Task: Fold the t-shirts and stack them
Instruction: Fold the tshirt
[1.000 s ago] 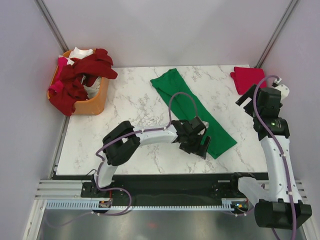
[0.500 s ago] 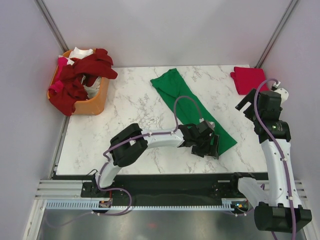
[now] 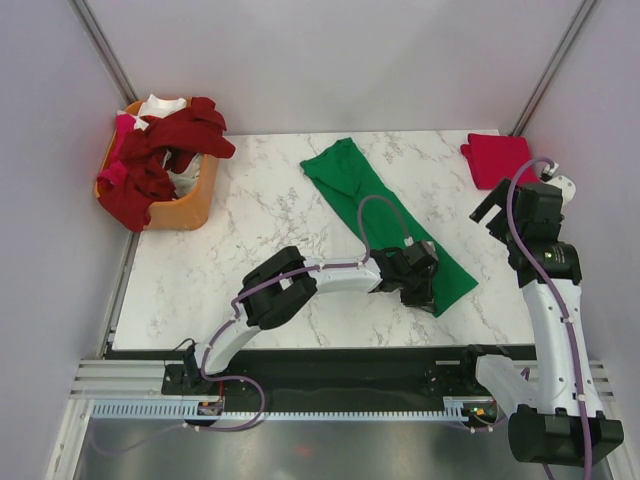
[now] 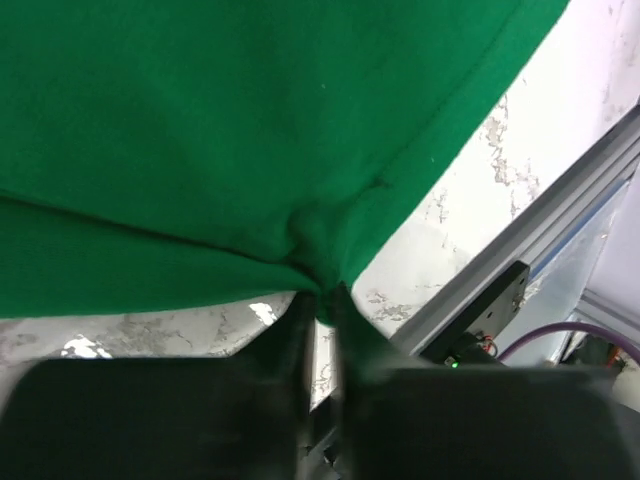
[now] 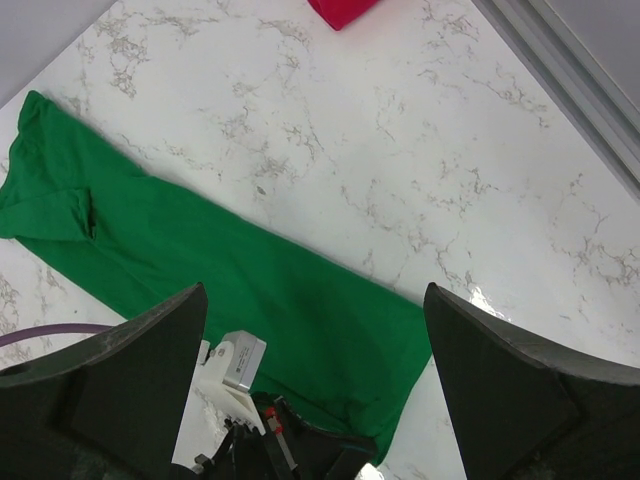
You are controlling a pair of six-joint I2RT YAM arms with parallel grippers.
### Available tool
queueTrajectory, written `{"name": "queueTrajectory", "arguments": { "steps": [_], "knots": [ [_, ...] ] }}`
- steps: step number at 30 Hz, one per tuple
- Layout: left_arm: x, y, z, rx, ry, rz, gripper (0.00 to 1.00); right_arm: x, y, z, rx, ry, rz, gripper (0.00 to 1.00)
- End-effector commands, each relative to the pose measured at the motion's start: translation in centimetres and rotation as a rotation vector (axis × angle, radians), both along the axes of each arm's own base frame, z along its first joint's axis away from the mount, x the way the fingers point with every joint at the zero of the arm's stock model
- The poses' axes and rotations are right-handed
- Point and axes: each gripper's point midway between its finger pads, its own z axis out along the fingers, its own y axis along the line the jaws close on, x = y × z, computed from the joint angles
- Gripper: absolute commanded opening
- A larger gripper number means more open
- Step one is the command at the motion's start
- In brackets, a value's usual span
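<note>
L gripper (image 4: 322, 300) is pinched on a small bunch of the green shirt (image 4: 250, 130) at its near edge. Cloth puckers right above the tips, so the bite looks thin; can't tell if it has all layers. The shirt lies as a long strip on the counter (image 3: 250, 230), running away from the gripper, ahead and to its left. R gripper (image 5: 312, 290) hangs spread wide w/ nothing in it. The green strip is below and ahead of it, and the folded red shirt (image 3: 495, 158) is just beyond it.

To do this well, imo, we lift only enough to clear the counter. Then we carry the end along the strip twd the far end, slowly, so the thin bite doesn't slip. We keep the hem square to the strip or the fold skews. If only one layer comes up, we re-grip deeper. R gripper could pin mid-strip as a crease line. We lay it flat, then let go. Basket (image 3: 185, 205) w/ the rest sits far to the left.
</note>
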Motion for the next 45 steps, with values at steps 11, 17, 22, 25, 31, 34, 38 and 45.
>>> {"name": "queueTrajectory", "arguments": {
  "steps": [11,17,22,25,31,34,38,45],
  "knots": [
    [-2.0,9.1,1.4,0.109,-0.018,0.029,0.02,0.3,2.7,-1.7,0.067,0.009,0.140,0.98],
    [-5.3,20.8,1.5,0.219,-0.062,0.111,0.02,-1.2,7.3,-7.1,0.224,0.129,0.361,0.98],
    [-7.8,26.9,0.0,0.259,-0.030,0.172,0.02,-5.3,12.6,-12.3,0.339,0.281,0.534,0.98],
    [-8.9,29.1,-0.7,0.263,-0.029,0.172,0.02,-9.2,16.0,-16.0,0.432,0.376,0.624,0.98],
    [-9.1,30.3,-1.8,0.299,0.021,0.281,0.02,-14.6,21.4,-17.3,0.644,0.400,0.709,0.85],
    [-8.8,29.7,-1.5,0.296,0.020,0.277,0.02,-16.6,23.8,-17.7,0.697,0.414,0.753,0.78],
    [-8.2,28.7,-0.5,0.268,0.001,0.273,0.02,-19.2,27.7,-19.4,0.696,0.463,0.866,0.82],
    [-7.6,27.3,0.9,0.225,-0.024,0.252,0.02,-19.8,29.7,-20.1,0.537,0.447,0.817,0.78]
  ]
}}
